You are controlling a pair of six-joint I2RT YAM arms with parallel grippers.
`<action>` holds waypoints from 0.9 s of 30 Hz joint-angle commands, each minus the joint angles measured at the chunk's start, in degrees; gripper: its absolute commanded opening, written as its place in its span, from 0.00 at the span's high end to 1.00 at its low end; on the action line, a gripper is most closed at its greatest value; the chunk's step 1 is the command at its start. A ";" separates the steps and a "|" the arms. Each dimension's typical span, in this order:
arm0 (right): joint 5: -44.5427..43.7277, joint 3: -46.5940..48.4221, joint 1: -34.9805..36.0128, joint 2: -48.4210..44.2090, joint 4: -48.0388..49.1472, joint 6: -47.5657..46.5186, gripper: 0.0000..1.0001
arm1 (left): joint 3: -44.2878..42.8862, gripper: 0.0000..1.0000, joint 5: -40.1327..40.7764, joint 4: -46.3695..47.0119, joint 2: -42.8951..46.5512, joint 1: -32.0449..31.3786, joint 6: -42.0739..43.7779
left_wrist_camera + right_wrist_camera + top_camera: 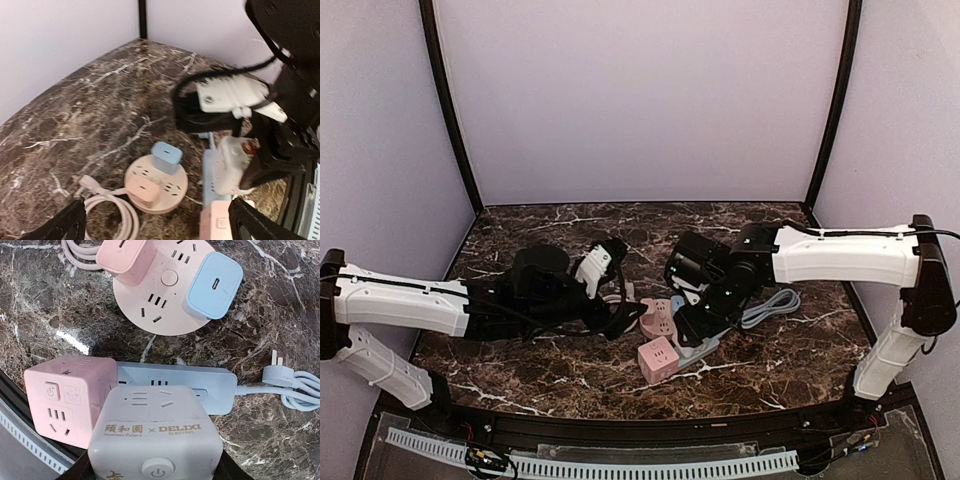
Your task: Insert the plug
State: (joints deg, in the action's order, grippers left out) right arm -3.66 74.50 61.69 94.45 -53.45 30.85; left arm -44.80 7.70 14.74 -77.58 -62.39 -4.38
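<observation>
The left gripper (155, 227) is spread wide at the bottom of its view. The blue plug (166, 156) sits in the round socket (172, 186) mid-frame. The right gripper (155, 471) seems to pinch a grey cube (155, 435), though little of it shows.

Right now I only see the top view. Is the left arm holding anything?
Observer: No. The left wrist view shows the left jaws wide open, with nothing between them.
Operator: And the right jaws?
Observer: They are closed on a grey cube marked DELIXI, its power button facing the wrist camera.
Operator: What's plugged into the round strip?
Observer: Two things sit in the round strip: a pink adapter and a blue adapter.
</observation>
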 commanded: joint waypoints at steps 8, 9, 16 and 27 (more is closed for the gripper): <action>0.52 3.79 -0.17 2.84 -1.10 2.53 1.00 | 10.87 0.01 10.22 6.15 10.34 9.76 0.43; 0.59 3.85 -0.22 2.94 -1.13 2.67 1.00 | 11.73 0.01 10.05 6.50 10.74 10.19 0.51; 0.69 3.92 -0.18 3.16 -1.44 3.25 1.00 | 14.43 0.01 10.02 8.08 11.95 13.11 0.16; 0.48 4.55 -0.20 4.86 -1.48 3.73 1.00 | 16.94 0.01 8.62 8.99 14.64 14.80 -0.45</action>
State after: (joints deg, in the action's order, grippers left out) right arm -2.79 77.47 61.69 98.56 -54.41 33.52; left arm -28.91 16.99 22.57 -64.93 -47.79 -4.32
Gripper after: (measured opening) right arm 0.574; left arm 0.987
